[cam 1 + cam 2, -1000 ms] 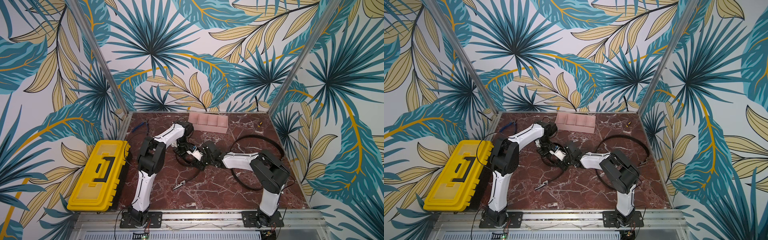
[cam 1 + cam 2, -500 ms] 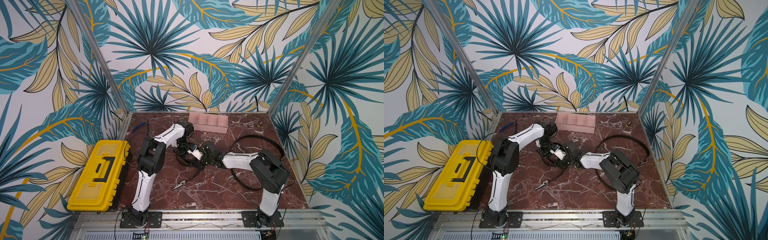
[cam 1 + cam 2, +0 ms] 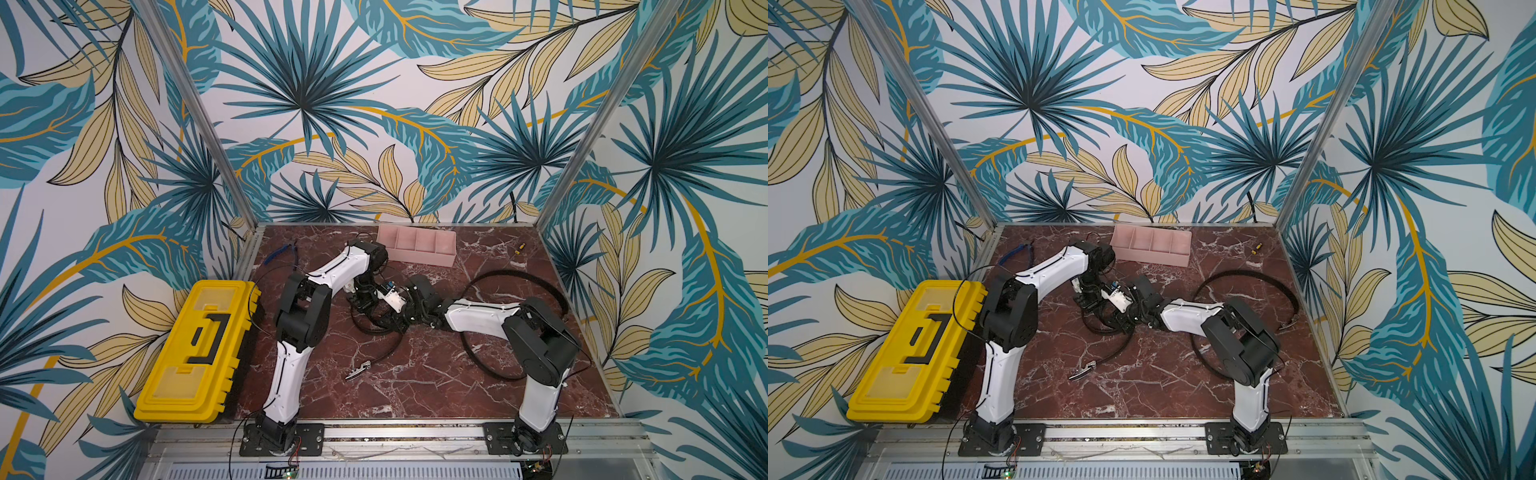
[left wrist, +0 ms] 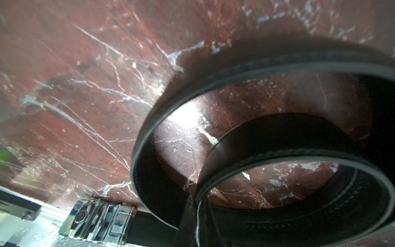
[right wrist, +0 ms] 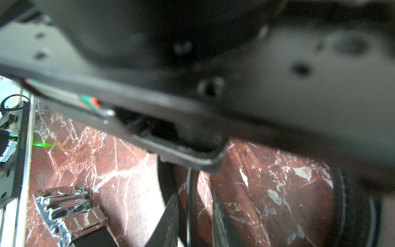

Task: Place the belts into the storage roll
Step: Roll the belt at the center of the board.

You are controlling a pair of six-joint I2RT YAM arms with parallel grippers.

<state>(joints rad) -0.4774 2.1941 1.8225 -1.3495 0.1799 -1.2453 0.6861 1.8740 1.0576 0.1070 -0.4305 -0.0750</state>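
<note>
Progress stands at 0 of 2 belts stored. The storage roll sits at 12 o'clock on the tabletop, near the back edge. All 4 of its compartments show bare pink floors in both top views. The yellow toolbox, off the tabletop at 9 o'clock, has its lid down, so its contents cannot be told.

The half-coiled belt lies at the centre of the tabletop, where both arms meet. The left wrist view shows about 2 loose turns standing on edge. Its buckle trails out toward 7 o'clock, flat on the marble. The left end effector is closed tight, pinching the strap at the coil. The right end effector is partly parted. Its fingers straddle a thin dark strip, likely the strap edge-on, with marble showing beside it, so it seems to grip nothing.

The loose belt lies in a wide open loop at 3 o'clock, around the right arm, untouched.

What remains, I judge: tighten this coil, carry it to a compartment, then repeat for the loose belt.
</note>
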